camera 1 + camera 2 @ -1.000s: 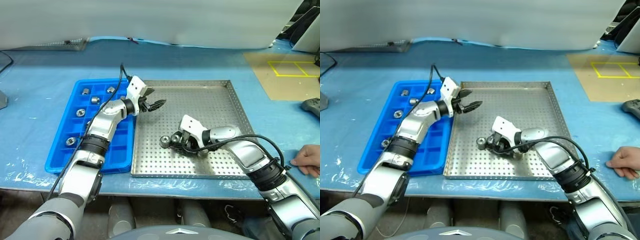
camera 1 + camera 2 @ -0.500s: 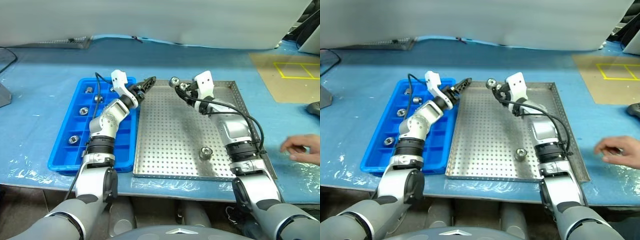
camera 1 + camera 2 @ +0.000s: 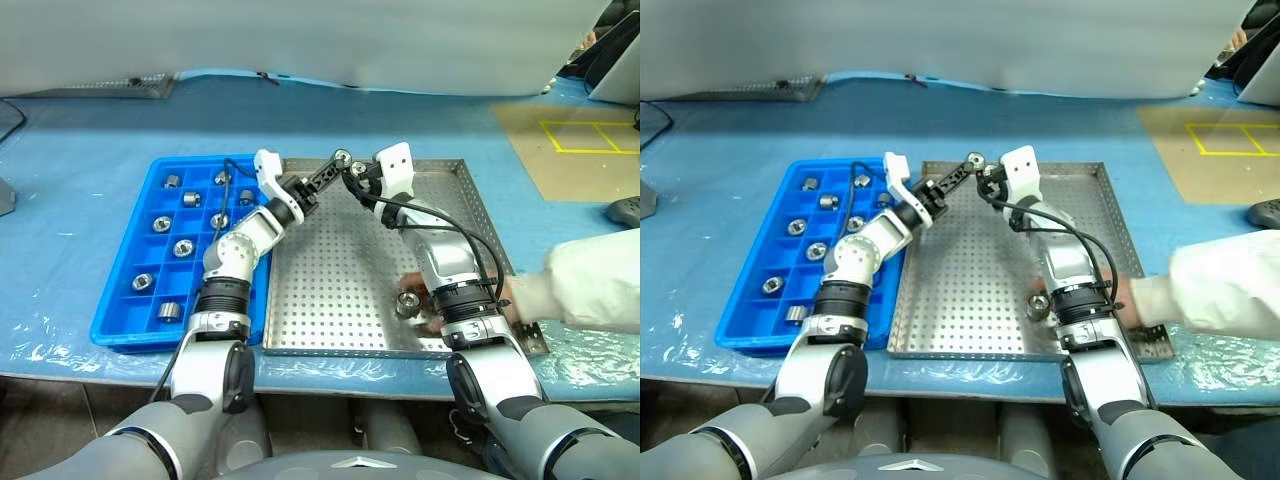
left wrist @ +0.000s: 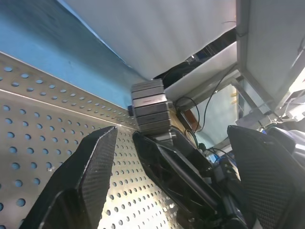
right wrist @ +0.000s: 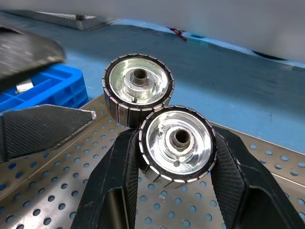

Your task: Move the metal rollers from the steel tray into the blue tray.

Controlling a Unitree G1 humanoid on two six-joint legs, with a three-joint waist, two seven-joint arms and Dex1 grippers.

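Observation:
My right gripper [image 3: 348, 166] is shut on a shiny metal roller [image 5: 176, 140], held up over the far edge of the steel tray [image 3: 330, 270]. A second roller [image 5: 138, 88] sits right behind the first; I cannot tell whether they are joined. My left gripper [image 3: 322, 180] is open, its fingers [image 5: 43, 129] close beside these rollers without touching them. Another roller [image 3: 407, 303] lies near the steel tray's front. The blue tray [image 3: 110, 322] on the left holds several rollers [image 3: 183, 248] in its compartments.
A person's hand in a white sleeve [image 3: 590, 290] reaches in from the right onto the steel tray's front right corner, close to the lying roller. Blue plastic sheeting [image 3: 80, 200] covers the table. A yellow-marked brown mat [image 3: 570, 150] lies at the far right.
My right gripper rose from the steel tray's front to its far edge with the roller. My left gripper rolled and shifted right towards it. The person's hand reached onto the tray.

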